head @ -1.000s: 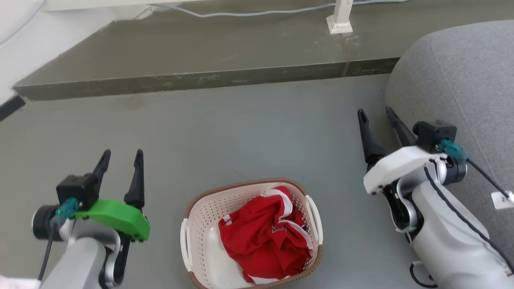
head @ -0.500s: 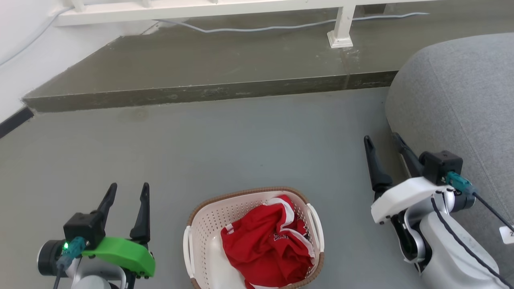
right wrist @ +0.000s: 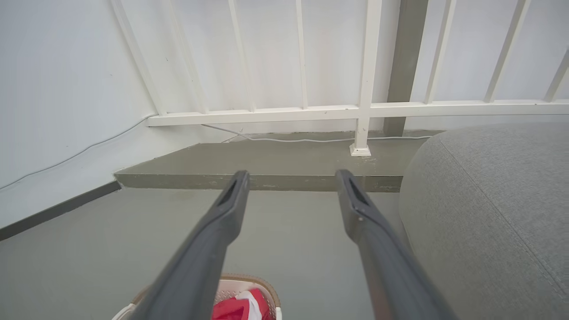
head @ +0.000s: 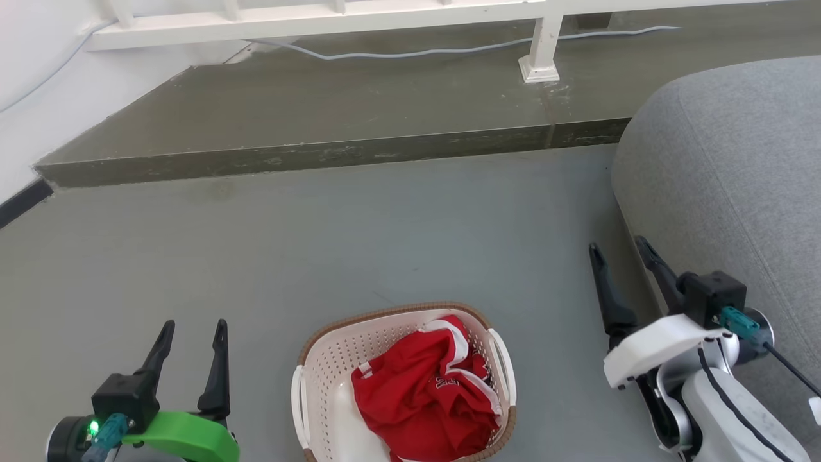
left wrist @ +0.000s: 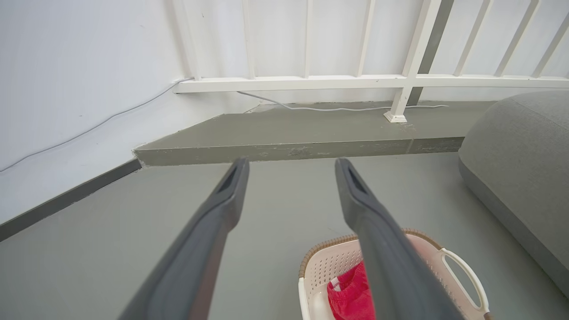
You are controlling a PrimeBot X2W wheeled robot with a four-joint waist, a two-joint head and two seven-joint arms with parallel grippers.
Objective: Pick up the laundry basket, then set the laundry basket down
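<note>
The laundry basket (head: 327, 359), cream-white with a brown rim and white side handles, sits on the grey floor at the bottom centre of the head view, holding red and white clothes (head: 426, 391). My left gripper (head: 193, 333) is open, well to the basket's left and apart from it. To the basket's right my right gripper (head: 620, 251) stands open, also clear of it. In the left wrist view the basket (left wrist: 331, 266) lies partly behind the right finger. In the right wrist view its rim (right wrist: 266, 286) shows at the bottom edge. Nothing is between either gripper's fingers.
A large grey cushion (head: 737, 173) fills the right side, close to my right gripper. A raised dark step (head: 321, 154) runs across the back, with a white railing (head: 321, 16), its post foot (head: 537, 67) and a pale cable (head: 417, 50) on it. A white wall stands at the left.
Both grippers have dropped lower in the head view and stay open. The whole picture has shifted down, so the camera moved. The basket rests in the same spot on the floor.
</note>
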